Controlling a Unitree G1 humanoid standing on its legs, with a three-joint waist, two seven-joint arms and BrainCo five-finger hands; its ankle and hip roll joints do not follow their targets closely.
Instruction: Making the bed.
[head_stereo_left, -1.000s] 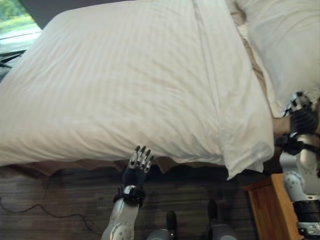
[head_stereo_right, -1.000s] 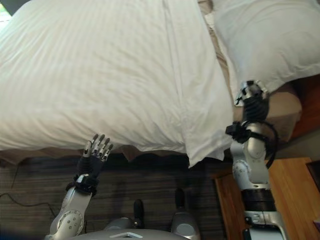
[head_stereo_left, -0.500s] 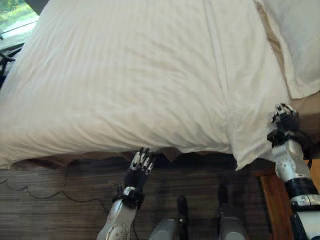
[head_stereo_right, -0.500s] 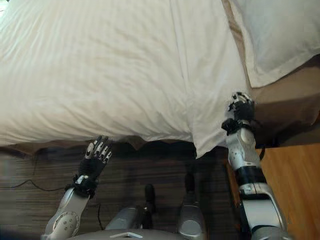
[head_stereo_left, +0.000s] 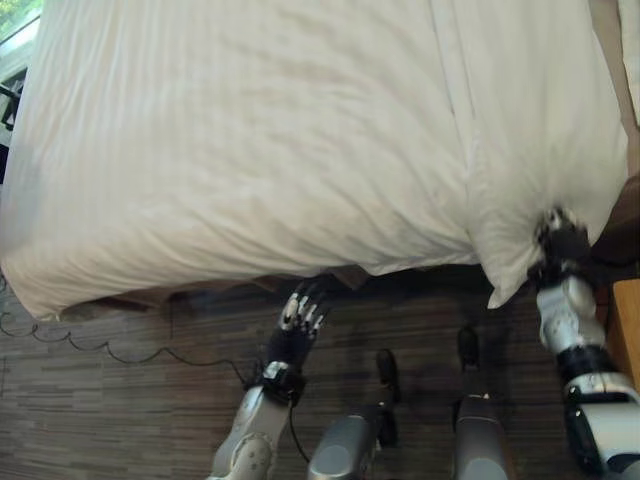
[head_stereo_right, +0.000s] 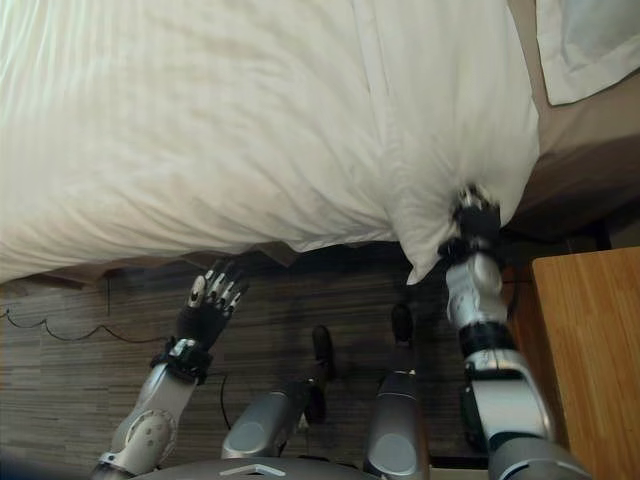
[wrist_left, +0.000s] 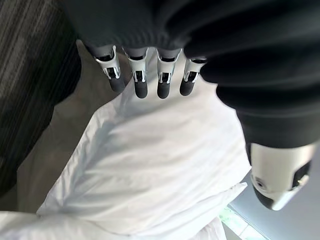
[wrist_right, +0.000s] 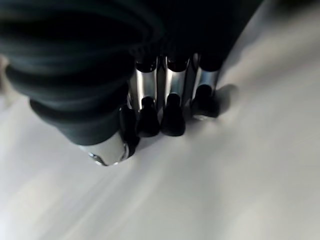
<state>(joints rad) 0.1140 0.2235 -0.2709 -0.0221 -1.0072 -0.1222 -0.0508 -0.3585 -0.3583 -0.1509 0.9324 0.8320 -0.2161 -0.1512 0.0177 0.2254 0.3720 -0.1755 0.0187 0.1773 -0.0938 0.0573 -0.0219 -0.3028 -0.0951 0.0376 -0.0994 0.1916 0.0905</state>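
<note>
Right hand presses on duvet corner; fingertips on top of cloth.

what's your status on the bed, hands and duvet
Right hand shut and pressed on duvet corner, bunching it. Left hand open below the duvet's hanging edge, holding nothing. Wooden nightstand beside right arm.

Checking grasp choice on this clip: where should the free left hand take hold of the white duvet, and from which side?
Probably the hanging near edge of the duvet, just above the left hand, coming from below. That hem droops past the mattress side, so open fingers could curl round it there. The right hand is already pressed into the duvet's bunched corner; its wrist view suggests curled fingers on top of the cloth.
</note>
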